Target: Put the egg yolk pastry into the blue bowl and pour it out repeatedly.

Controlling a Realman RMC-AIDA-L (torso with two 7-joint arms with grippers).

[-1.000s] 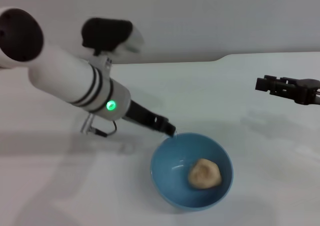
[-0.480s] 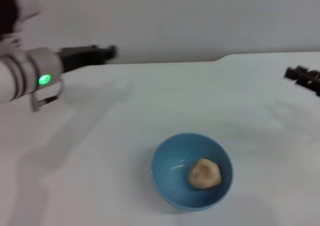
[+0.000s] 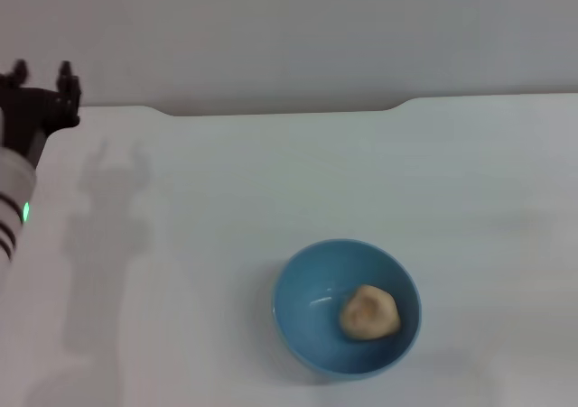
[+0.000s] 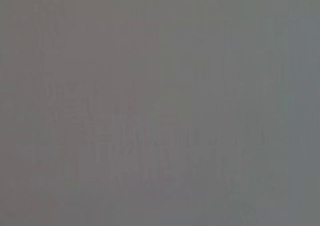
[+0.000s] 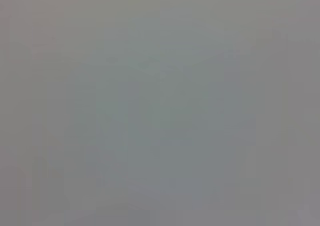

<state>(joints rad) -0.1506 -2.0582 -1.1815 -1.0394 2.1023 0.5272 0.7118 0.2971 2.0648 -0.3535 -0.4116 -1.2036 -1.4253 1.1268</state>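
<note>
The blue bowl (image 3: 348, 306) stands upright on the white table, near the front and a little right of centre in the head view. Inside it, toward its right side, lies the pale tan egg yolk pastry (image 3: 368, 312). My left gripper (image 3: 41, 75) is raised at the far left edge, well away from the bowl, its two fingertips apart and nothing between them. The right gripper is out of view. Both wrist views show only a blank grey surface.
The white table (image 3: 271, 181) stretches around the bowl, with its back edge against a grey wall (image 3: 289, 28). My left arm's shadow falls on the table at the left.
My left arm has swung away from the bowl's rim to the far left edge and lifted. The right gripper has pulled out of view at the right. Bowl and pastry have not moved.
</note>
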